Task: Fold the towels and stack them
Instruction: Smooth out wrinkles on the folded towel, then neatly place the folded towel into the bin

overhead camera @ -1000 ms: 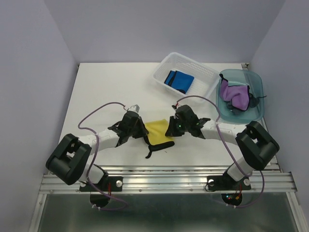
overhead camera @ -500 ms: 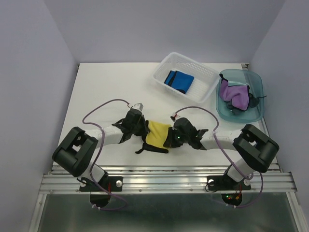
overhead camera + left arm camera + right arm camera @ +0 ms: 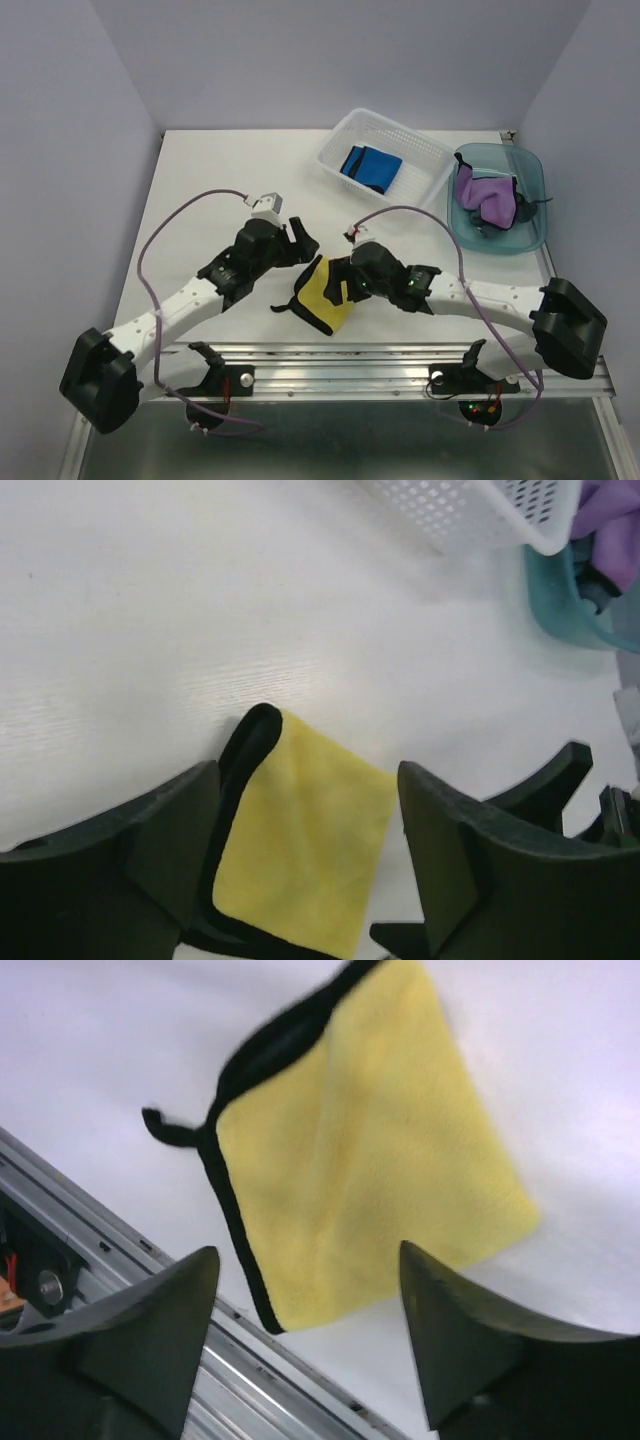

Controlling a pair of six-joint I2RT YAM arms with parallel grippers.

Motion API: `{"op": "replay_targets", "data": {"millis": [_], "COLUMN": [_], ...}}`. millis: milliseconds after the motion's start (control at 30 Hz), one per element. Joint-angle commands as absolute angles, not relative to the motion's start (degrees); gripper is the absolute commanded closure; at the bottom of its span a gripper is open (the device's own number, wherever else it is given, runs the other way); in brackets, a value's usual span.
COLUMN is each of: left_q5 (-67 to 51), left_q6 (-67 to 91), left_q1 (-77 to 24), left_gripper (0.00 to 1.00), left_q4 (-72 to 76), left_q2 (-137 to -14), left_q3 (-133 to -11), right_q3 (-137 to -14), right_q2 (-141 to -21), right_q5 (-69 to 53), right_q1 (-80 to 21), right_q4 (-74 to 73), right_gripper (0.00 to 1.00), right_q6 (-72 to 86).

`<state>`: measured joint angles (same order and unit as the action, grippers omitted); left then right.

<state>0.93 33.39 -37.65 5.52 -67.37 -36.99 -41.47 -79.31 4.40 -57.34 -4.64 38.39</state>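
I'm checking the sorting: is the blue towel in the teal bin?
No, the blue towel lies in the white basket, while the teal bin holds a purple towel.

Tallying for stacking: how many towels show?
4: yellow cloth towel on table; blue towel in white plastic basket; purple towel and dark slate towel in teal bin. Others may hide.

White worktop (image 3: 220, 190), matte, evenly lit. Pale lavender walls (image 3: 330, 60) close it in on three sides. Ribbed metal rail (image 3: 340, 365) along near edge; grey-green panel (image 3: 330, 440) below.
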Motion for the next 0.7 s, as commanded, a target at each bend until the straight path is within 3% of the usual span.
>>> {"op": "replay_targets", "data": {"millis": [0,67,167,300,467,667], "left_q5": [5.6,7.9,13.4,14.2,16.0,14.9], "left_q6": [34.8,35.9,39.3,42.4,42.9,43.5], "left_q1": [-37.8,-37.8,-37.7,-37.7,-37.6,-37.6], "left_gripper": [0.11,0.01,0.01,0.01,0.01,0.01], "left_q4": [0.5,-3.5,-8.6,-9.0,-11.0,-10.0], "left_q2": [-56.1,-50.9,-44.8,-40.5,-40.3,-41.0], "left_q3": [-35.2,-34.5,-33.4,-31.6,-31.3,-30.0], "right_q3": [-50.4,-52.0,-56.1,-61.7,-67.4,-67.9], "right_q2": [-75.7,-75.8,-78.4,-85.1,-94.0,-99.7], "right_q5": [15.6,12.9,9.3,-6.6,-15.4,-17.5], "right_q1": [-55.0,-53.5,-48.8,-40.5,-40.4,-40.3], "right_q4": [-10.9,-10.5,-11.2,-13.1,-19.6,-18.7], "right_gripper": [0.16,0.09,0.03,0.05,0.10,0.14], "right_q6": [27.0,17.3,6.9,-1.5,-12.8,-12.3]}}
